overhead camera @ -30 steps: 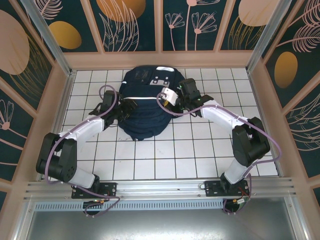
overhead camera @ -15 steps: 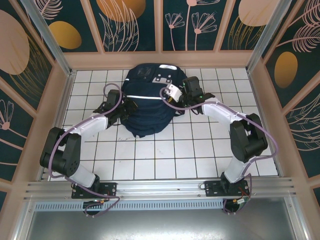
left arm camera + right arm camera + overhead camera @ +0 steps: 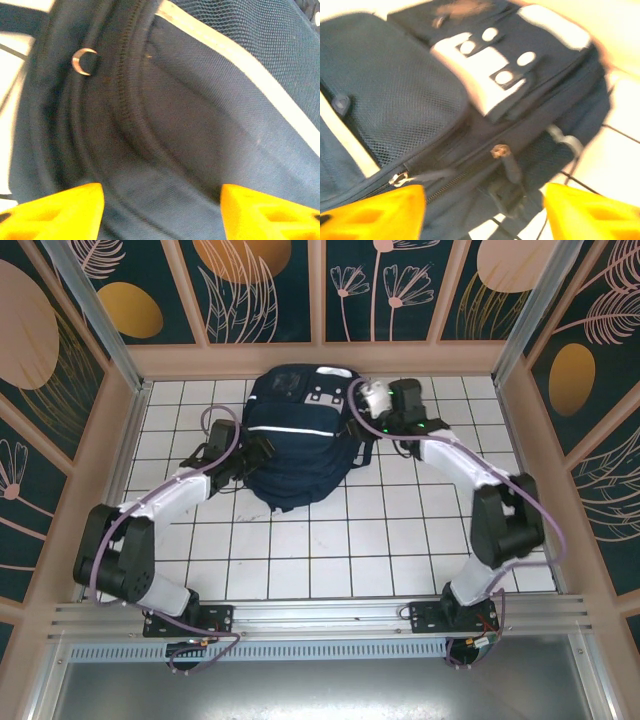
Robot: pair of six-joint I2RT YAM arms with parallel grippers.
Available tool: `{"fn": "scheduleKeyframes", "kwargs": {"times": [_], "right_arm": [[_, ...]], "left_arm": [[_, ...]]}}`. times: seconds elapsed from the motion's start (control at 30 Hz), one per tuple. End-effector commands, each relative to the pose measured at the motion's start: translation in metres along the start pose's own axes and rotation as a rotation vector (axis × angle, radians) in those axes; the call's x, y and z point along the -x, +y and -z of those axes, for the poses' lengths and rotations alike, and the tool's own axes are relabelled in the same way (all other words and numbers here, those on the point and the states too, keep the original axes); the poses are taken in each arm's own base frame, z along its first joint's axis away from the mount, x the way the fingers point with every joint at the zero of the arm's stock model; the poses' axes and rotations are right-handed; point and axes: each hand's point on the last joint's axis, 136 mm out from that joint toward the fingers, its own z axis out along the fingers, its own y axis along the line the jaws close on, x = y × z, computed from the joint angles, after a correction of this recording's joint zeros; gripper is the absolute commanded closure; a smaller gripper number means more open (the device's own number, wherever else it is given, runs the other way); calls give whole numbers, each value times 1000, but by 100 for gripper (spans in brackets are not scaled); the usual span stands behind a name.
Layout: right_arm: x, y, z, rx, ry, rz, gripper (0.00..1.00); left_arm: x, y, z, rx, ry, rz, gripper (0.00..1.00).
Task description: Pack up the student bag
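From the top external view, we saw the student bag (image 3: 298, 445) lying flat on the tiled table (image 3: 300, 550), toward the far wall and about midway between the side walls. A white stripe (image 3: 295, 428) ran across it, and a pale patch (image 3: 322, 400) sat near its far end. The left gripper (image 3: 258, 452) was right against the bag's left flank, and the right gripper (image 3: 360, 410) was close by its far right corner. From that height we could not judge how far either pair of jaws stood apart.

In the left wrist view, the left gripper (image 3: 160, 210) had its yellow fingers (image 3: 55, 212) spread wide at the bottom corners, with nothing clamped between them. Beyond them lay the student bag (image 3: 200, 125) at very close range – dark fabric, a curved stitched seam (image 3: 127, 90), a small metal ring (image 3: 84, 61) and a slanting white band.

In the right wrist view, the right gripper (image 3: 481, 212) was likewise parted, its fingers wide and holding nothing. Ahead of it we saw the student bag (image 3: 555, 115) – somewhat blurred – with its mesh pocket (image 3: 395, 90), the white patch with round studs, and a zipper pull (image 3: 502, 152) hanging on the near side. White tiles showed at the right.
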Motion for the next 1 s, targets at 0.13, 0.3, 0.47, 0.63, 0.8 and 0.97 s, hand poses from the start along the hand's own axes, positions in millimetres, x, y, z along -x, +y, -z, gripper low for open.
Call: {"fn": "scheduleKeyframes", "kwargs": {"times": [0.13,0.3,0.47,0.63,0.8,0.97], "right_arm": [[18,-64,118,-361,-312,-270,13],[-29,-108,174,-689,-396,-332,1],[-75,-132,183,-832,-429,-373,1],[-119,-140,171,-902,-386,-340,1],[-144,-143,156,-887,-359,-357,1],[-146,-135,147,-799,-442,-348,1]], "left_arm": [[76,52,82,319,-391,-39,13],[109,99,141,419,-759,11,6],[110,132,162,522,-904,-31,2],[108,145,142,621,-871,-184,1],[104,141,127,545,-888,-308,1],[96,131,128,375,-985,-420,1]]}}
